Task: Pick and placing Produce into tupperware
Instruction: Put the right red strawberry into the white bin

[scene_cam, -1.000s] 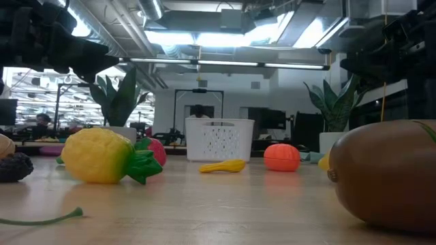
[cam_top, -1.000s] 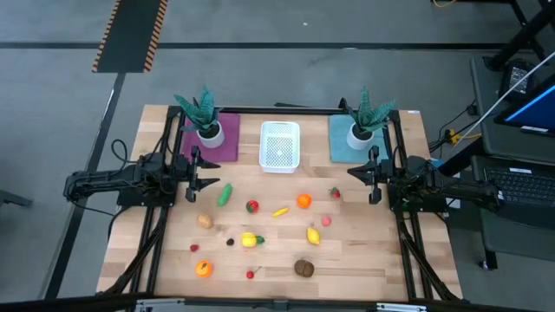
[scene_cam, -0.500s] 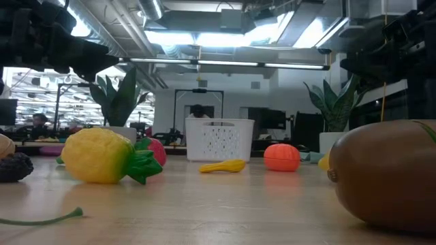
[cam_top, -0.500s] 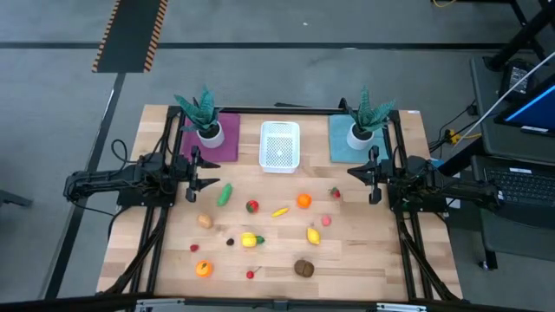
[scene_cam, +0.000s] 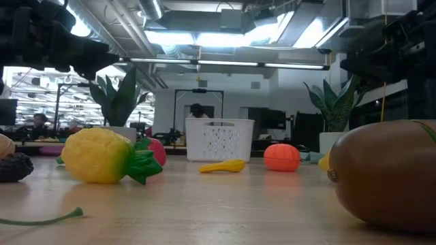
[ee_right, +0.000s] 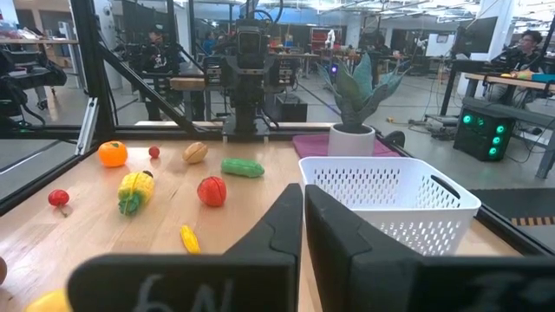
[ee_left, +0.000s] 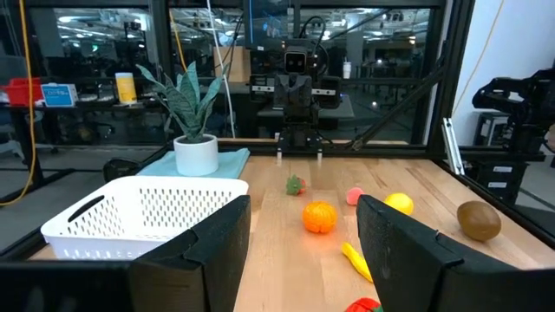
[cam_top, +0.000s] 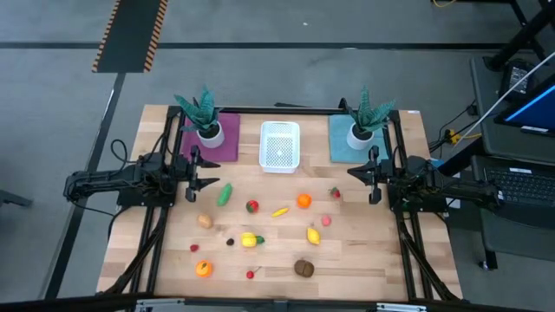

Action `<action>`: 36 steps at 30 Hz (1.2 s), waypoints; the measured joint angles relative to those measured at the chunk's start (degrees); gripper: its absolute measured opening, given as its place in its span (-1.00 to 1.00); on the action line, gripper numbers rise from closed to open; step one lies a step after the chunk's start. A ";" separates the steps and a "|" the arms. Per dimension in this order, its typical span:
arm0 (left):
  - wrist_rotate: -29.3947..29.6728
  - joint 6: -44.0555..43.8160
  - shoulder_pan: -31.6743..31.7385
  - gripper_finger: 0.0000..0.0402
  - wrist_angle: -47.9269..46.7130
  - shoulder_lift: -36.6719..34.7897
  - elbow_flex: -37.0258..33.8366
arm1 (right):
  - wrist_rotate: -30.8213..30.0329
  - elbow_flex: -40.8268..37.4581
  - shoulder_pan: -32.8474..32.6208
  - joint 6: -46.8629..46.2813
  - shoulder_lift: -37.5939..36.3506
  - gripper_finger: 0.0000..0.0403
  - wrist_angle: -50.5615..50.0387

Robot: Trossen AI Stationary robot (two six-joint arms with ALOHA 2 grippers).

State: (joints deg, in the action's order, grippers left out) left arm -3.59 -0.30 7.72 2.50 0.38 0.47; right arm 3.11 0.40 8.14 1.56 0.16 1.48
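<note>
Left tool (cam_top: 196, 172) sat parked at the left edge of the tabletop (cam_top: 373, 260), fingers half open and holding nothing, aimed inward across the work area, which looked like a ready pose rather than a reach. Nearest it was the cucumber (cam_top: 225, 194), just inward, with the potato (cam_top: 205, 221) below that, so either read as an easy first pick for that arm. Produce was scattered loose over the middle and near half of the tabletop: strawberry (cam_top: 252, 206), banana (cam_top: 280, 211), orange (cam_top: 303, 201), lemon (cam_top: 313, 234), kiwi (cam_top: 303, 268), all well apart, probably spaced so each could be gripped alone. The tub (cam_top: 279, 145) stood empty at the far centre between the two potted plants (cam_top: 201, 117), equally reachable from both sides. Nothing had gone in, so the task looked unstarted. Right tool (cam_top: 370, 173) mirrored the left at the right edge, fingers pressed together, empty, small strawberry (cam_top: 335, 193) closest to it.
</note>
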 joint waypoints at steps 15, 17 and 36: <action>1.56 0.71 0.03 0.02 -0.28 0.00 0.00 | -0.08 0.00 -0.02 0.13 -0.02 -0.87 0.06; 1.60 0.70 0.03 0.02 -0.28 0.00 0.00 | -1.13 0.02 -0.02 0.17 -0.02 -0.80 0.40; 7.98 -1.04 0.03 0.02 -0.42 0.00 0.00 | -4.09 0.00 -0.02 0.42 -0.02 0.50 1.70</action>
State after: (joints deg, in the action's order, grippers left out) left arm 4.40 -1.34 7.75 2.08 0.39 0.47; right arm -0.97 0.41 8.12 1.98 0.14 3.18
